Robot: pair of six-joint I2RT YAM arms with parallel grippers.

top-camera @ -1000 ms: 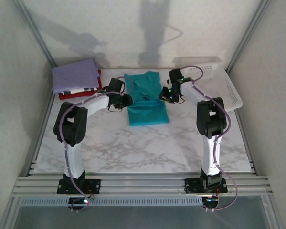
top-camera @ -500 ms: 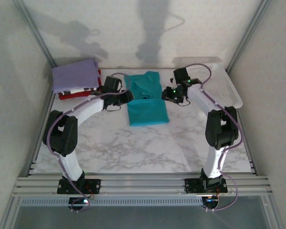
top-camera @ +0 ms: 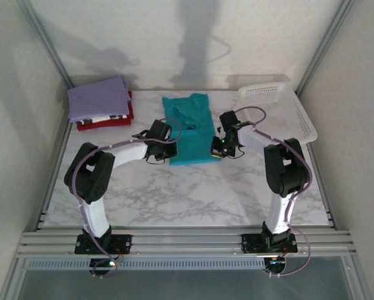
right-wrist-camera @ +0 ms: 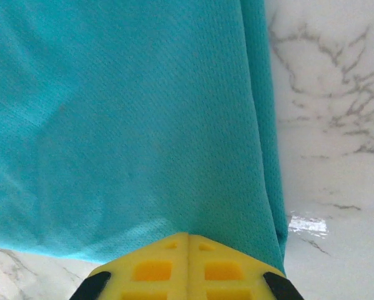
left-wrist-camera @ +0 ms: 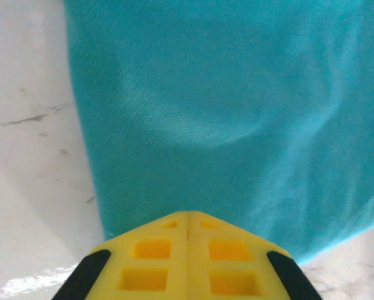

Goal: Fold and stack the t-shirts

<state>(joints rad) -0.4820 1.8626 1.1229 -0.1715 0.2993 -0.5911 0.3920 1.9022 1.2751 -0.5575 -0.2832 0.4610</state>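
Moving left jaws and right jaws, shut and empty, near the lower corners of the teal t-shirt (top-camera: 193, 140) — lying at centre frame on the counter (top-camera: 193, 187), with folded t-shirts (top-camera: 99, 100) stacked upper left.

We see soft, even light, tall shadows on the wall (top-camera: 199, 44) behind the bench (top-camera: 193, 194), small glare patches on it.

**No readable text**

Can make out no words, labels, brand marks, numbers or signs in any view: not on the teal shirt (top-camera: 188, 119), not on the folded stack (top-camera: 99, 100), not on the white basket (top-camera: 280, 100).
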